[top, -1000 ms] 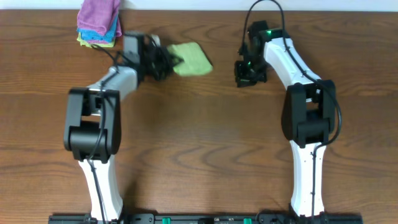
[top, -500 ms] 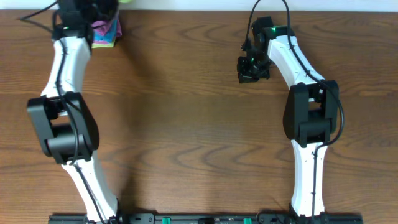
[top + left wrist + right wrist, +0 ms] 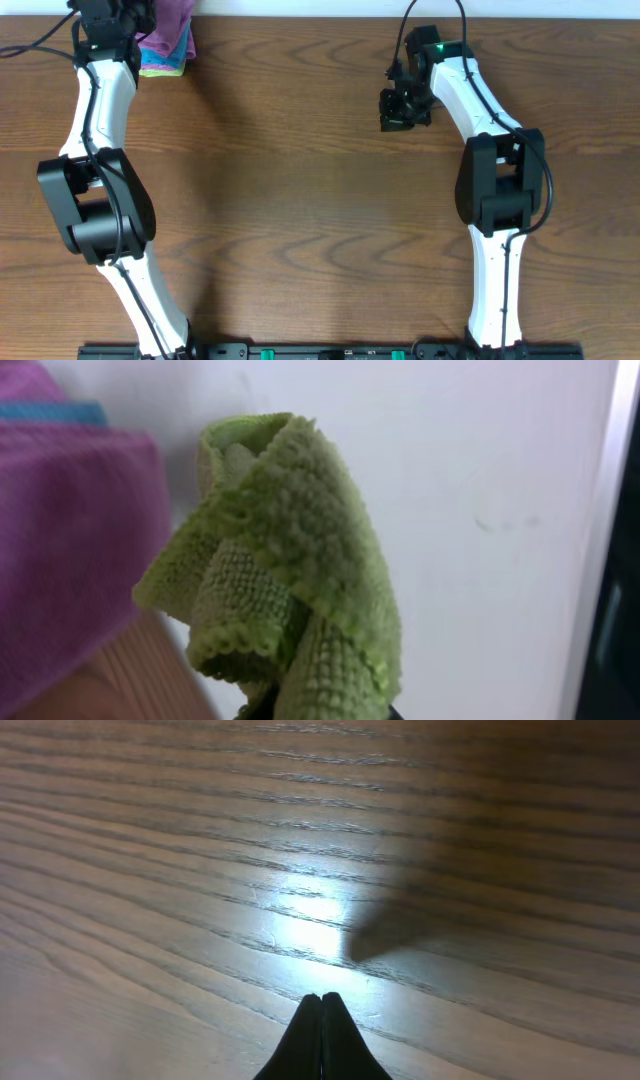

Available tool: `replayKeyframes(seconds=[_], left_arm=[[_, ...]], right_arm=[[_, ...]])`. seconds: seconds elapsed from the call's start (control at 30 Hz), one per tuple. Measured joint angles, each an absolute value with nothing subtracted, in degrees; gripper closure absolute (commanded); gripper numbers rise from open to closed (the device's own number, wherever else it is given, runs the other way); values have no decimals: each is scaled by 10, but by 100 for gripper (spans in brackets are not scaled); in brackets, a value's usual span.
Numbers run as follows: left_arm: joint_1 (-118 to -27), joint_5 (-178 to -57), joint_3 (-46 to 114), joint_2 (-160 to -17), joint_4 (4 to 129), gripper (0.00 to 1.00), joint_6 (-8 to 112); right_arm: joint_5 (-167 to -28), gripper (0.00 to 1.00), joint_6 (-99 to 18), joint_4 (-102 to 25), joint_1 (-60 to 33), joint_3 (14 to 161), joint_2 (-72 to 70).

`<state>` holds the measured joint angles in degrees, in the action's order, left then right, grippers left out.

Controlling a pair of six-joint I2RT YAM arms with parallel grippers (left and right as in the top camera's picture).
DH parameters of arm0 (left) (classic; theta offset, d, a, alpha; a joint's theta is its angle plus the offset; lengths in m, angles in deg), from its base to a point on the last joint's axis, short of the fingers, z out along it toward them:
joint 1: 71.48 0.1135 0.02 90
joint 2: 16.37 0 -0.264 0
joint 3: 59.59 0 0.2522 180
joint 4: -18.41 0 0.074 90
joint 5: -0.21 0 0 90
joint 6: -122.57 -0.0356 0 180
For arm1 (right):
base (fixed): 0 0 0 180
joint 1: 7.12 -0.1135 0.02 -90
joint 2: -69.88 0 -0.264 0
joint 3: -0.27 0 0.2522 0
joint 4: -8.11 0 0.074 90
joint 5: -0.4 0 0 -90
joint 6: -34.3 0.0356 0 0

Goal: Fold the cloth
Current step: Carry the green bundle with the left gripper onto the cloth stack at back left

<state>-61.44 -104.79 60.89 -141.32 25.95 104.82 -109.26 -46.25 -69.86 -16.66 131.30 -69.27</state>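
A second ago the cloth [image 3: 290,560] lay mid-table at the left gripper [image 3: 108,18]. It has since been carried off to the far corner, so the folding is probably done and setting it down remains. The jaws are clamped on its lower end and it rises bunched straight out of them, though its neatness is hard to judge this close. Just left of the jaws is the purple cloth [image 3: 60,560], with the wall [image 3: 480,480] beyond. The right gripper [image 3: 322,1010] is pressed together, empty, over the table [image 3: 200,870].
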Motion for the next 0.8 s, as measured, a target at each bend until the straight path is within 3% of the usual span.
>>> replayKeyframes(seconds=[0.27,0.47,0.8], left_arm=[[-601,-1019,609,-1417,250,94,1048],[-599,-1061,609,-1470,146,94,1048],[-599,-1101,609,-1510,184,94,1046]], right_arm=[[-1104,99,-472,-699,-167,1313,-693],[-1106,98,-479,-701,-167,1313,-693],[-1106,98,-484,-702,-167,1313,-693]])
